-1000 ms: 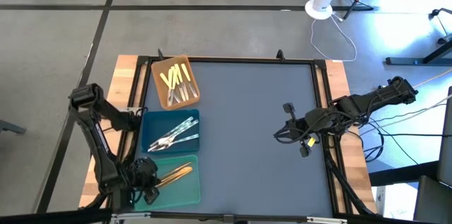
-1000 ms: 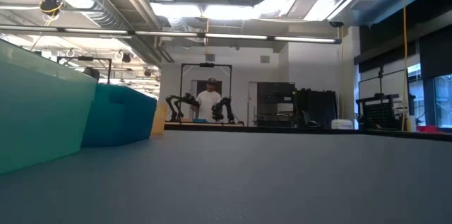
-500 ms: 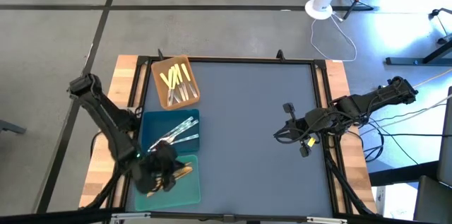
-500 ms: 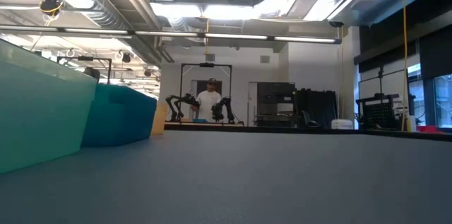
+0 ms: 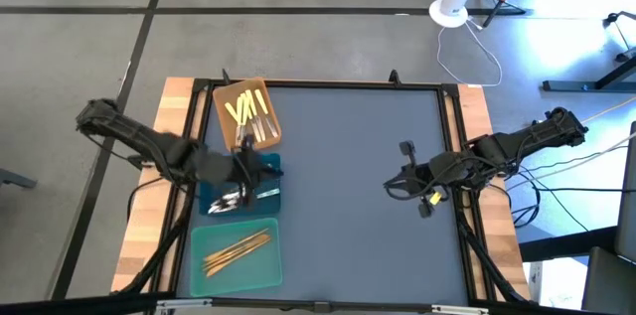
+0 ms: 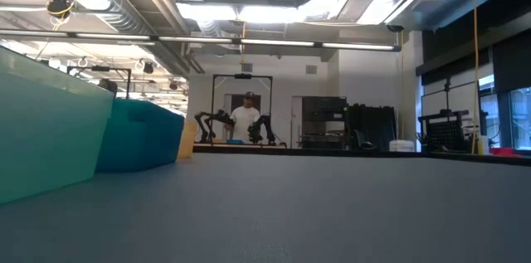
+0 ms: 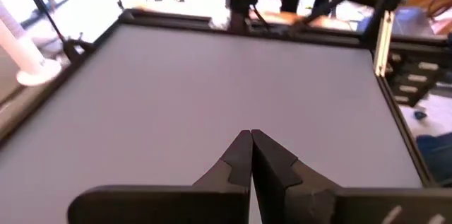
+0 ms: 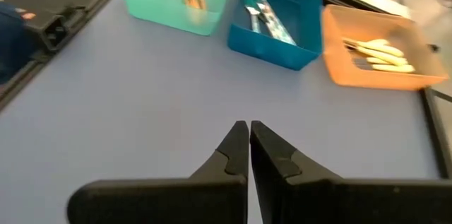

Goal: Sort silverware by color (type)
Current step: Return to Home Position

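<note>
Silverware point(image 5: 237, 248) lies sorted in three trays point(image 5: 260, 267) at the table's point(image 5: 348, 156) 9 o'clock edge; the left gripper point(image 7: 250, 136), clenched empty above the blue tray point(image 8: 270, 49), is well clear of its rim, while the right gripper point(image 8: 248, 125), clenched empty, waits at 3 o'clock.
</note>
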Controlling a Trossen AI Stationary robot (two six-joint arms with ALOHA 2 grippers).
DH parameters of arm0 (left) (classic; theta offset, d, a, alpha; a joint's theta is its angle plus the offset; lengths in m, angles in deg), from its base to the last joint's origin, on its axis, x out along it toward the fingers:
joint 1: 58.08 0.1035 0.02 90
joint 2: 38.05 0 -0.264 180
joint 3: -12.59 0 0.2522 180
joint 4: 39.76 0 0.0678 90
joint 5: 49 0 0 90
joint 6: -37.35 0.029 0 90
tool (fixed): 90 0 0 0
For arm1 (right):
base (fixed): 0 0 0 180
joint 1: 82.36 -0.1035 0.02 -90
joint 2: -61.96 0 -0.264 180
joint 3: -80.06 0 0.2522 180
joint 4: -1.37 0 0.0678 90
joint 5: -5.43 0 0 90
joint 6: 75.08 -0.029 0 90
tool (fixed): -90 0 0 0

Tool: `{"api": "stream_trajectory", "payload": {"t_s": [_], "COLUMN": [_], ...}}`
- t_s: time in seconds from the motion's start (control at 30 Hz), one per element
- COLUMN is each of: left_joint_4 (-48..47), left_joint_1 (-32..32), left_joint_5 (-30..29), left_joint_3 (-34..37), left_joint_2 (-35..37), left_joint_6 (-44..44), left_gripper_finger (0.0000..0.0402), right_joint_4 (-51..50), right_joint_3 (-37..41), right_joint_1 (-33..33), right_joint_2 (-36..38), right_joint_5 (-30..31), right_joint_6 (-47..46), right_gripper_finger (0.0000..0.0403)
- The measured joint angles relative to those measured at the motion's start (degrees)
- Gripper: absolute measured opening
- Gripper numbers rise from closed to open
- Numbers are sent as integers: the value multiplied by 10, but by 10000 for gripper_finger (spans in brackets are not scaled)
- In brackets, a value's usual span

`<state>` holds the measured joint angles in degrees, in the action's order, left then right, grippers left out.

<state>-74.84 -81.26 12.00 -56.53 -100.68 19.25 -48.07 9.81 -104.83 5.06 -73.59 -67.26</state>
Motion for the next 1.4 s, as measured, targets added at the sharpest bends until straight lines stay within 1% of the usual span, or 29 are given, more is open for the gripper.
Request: {"api": "stream_trajectory", "payload": {"t_s": [0.13,0.2,0.37,0.57,0.7,1.03,1.23,1.4], "left_joint_4": [-2,-1,-5,-8,-27,-87,-108,-113], "left_joint_1": [48,63,83,97,100,100,100,100], "left_joint_5": [35,38,38,28,26,25,24,24], "left_joint_3": [0,0,0,-1,-1,-1,-1,6], "left_joint_2": [50,74,136,201,241,332,357,363], "left_joint_6": [45,60,98,133,157,200,204,226], "left_gripper_finger": [0,0,0,0,0,0,0,0], "right_joint_4": [0,0,6,61,73,62,14,-6], "right_joint_3": [0,0,0,0,-1,-1,-1,0], "right_joint_1": [0,0,0,0,0,0,0,0], "right_joint_2": [0,0,0,16,52,185,252,293], "right_joint_5": [38,53,63,64,64,64,64,64], "right_joint_6": [0,0,0,1,12,12,2,0], "right_gripper_finger": [5,5,5,5,5,5,5,5]}}
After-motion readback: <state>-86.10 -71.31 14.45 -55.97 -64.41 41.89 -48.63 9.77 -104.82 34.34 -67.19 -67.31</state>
